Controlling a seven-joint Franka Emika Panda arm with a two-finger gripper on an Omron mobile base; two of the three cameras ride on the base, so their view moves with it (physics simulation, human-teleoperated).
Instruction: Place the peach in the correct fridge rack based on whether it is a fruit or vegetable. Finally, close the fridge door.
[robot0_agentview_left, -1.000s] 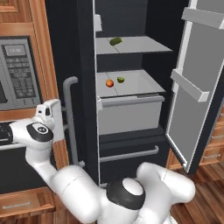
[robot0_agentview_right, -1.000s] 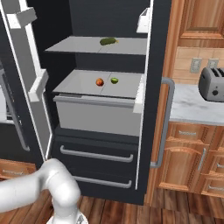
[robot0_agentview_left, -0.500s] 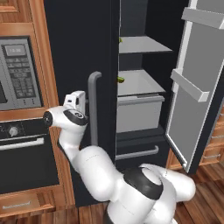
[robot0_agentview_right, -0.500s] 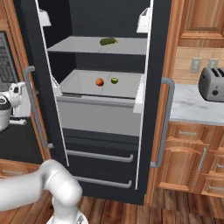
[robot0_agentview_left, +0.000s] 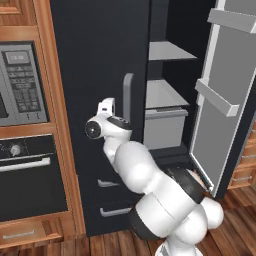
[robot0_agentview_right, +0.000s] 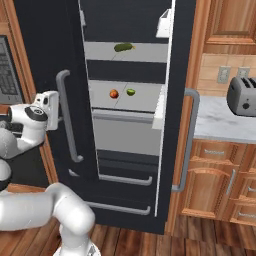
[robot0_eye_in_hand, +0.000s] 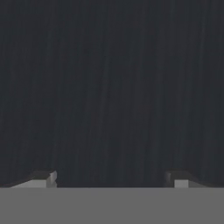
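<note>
In the left base view, the gripper (robot0_agentview_left: 106, 106) is seen against the outer face of the left fridge door (robot0_agentview_left: 95, 75), just beside its grey handle (robot0_agentview_left: 128, 97). The door is almost shut, and only a narrow part of the fridge rack (robot0_agentview_left: 165, 96) is visible past its edge. The right door (robot0_agentview_left: 225, 90) is open wide.

In the right base view, the peach (robot0_agentview_right: 114, 93) is found on the fridge rack (robot0_agentview_right: 125, 102), near its middle, just beside a small green fruit (robot0_agentview_right: 131, 92). An elongated green vegetable (robot0_agentview_right: 123, 47) is seen on the shelf above. The placing seems finished, so the closing of the doors is judged to be the step in hand. The gripper (robot0_agentview_right: 48, 105) is near the handle (robot0_agentview_right: 67, 117).

In the hand view, the two fingertips (robot0_eye_in_hand: 43, 178) are seen well apart, so the pincer is released and nothing is held. The dark door face (robot0_eye_in_hand: 112, 87) is very close.

A slip of the hand off the flat door is possible if the push is angled. The wide open right door may be left unclosed
</note>
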